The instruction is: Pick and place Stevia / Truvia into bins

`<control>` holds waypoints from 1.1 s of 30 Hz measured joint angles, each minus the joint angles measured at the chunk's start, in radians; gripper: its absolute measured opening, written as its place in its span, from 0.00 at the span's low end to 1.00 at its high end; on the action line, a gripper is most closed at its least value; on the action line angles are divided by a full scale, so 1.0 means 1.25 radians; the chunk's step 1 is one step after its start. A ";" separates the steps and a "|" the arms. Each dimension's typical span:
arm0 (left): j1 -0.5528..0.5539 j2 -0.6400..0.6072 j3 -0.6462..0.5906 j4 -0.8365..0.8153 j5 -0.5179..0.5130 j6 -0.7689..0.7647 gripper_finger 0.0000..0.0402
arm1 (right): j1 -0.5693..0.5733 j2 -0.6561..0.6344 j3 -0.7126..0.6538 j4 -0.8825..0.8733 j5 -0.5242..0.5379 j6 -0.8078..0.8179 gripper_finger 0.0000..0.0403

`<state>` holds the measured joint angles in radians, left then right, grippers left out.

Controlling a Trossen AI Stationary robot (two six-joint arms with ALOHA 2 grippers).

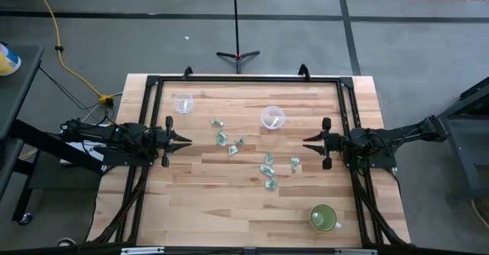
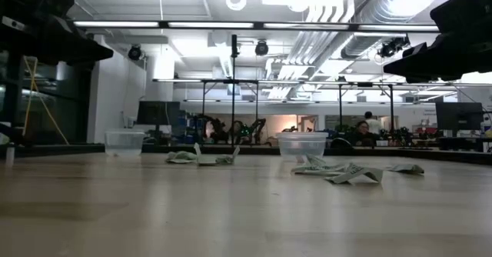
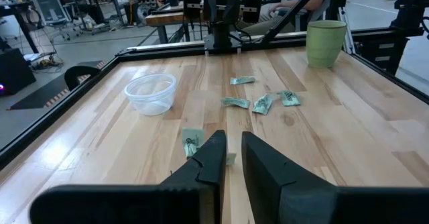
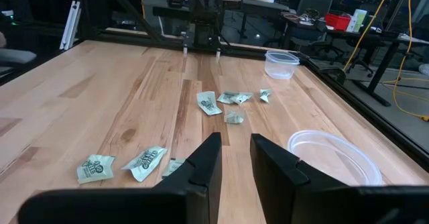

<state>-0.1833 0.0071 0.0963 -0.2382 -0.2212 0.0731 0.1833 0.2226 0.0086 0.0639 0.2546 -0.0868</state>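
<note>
Several small pale green-and-white packets (image 1: 266,169) lie flat and scattered on the middle of the wooden table, also showing in the left wrist view as packets (image 3: 261,103) and in the right wrist view as packets (image 4: 209,103). Two clear cups stand upright on the far half: one cup (image 1: 183,102) at far left, one cup (image 1: 273,117) near the centre. My left gripper (image 1: 189,141) hovers at the left side, open by a narrow gap, left of the packets. My right gripper (image 1: 306,142) hovers at the right side, also narrowly open, facing it.
A green mug (image 1: 323,217) stands near the table's near right corner. A black frame (image 1: 244,78) runs along the table's far, left and right sides. Bare wood (image 1: 206,201) lies near the table's near edge. A tripod foot (image 1: 238,55) stands on the floor beyond.
</note>
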 joint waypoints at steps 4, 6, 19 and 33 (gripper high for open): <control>0.000 0.000 0.000 0.000 0.000 0.000 0.21 | 0.000 0.000 0.000 0.000 0.000 0.000 0.18; 0.000 0.000 0.000 0.000 0.000 0.000 0.21 | 0.000 0.000 0.000 0.000 0.000 0.000 0.18; 0.000 0.000 0.000 0.000 0.000 0.000 0.21 | 0.000 0.000 0.000 0.002 0.024 -0.022 0.18; 0.000 0.000 0.000 -0.005 0.001 0.000 0.21 | 0.000 0.000 0.000 0.093 0.052 -0.018 0.18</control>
<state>-0.1833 0.0071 0.0963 -0.2441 -0.2203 0.0727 0.1833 0.2225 0.0086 0.1805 0.3194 -0.1087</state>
